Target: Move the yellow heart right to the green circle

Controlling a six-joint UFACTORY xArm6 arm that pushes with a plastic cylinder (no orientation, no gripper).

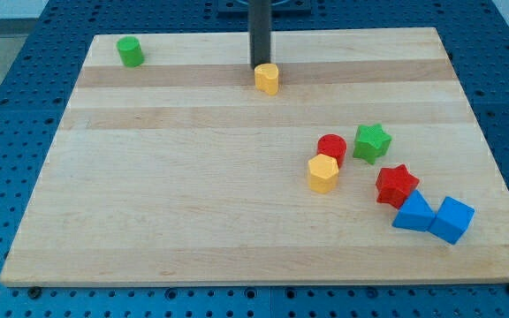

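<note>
A single camera looks down at a slant from the table's (193, 221) near edge, set back enough to frame the whole wooden top plus blue pegboard surround (25, 106).

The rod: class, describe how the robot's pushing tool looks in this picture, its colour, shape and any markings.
It is a straight, dark, almost black rod, smooth and even in width, with no visible markings or cables. My tip is its plain, blunt lower end. A dark mount shows at the view's top.
</note>
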